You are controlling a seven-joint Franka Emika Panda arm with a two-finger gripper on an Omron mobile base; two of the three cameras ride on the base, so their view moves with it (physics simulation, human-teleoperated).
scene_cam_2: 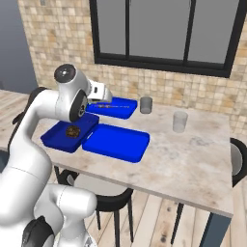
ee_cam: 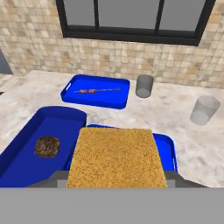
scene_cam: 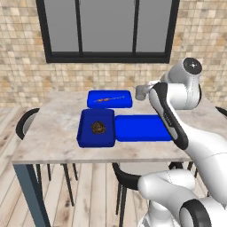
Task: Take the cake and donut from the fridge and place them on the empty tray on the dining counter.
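The gripper [ee_cam: 117, 186] is closed on the cake [ee_cam: 116, 158], its jaws part-spread to the width of the piece. Seen from the hand, the cake is a tan-orange, grainy flat-faced block sitting right between the fingers and hiding most of them. It hangs over the empty tray [ee_cam: 169, 151], whose blue rim peeks out around it on the dining counter [ee_cam: 183, 135]. A squarish blue tray [ee_cam: 26, 153] with a dark brown lump [ee_cam: 47, 146] lies just beside.

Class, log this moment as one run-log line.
tool: shut on tan-orange cake cube | position: above empty bright blue rectangular tray | donut: not on tray
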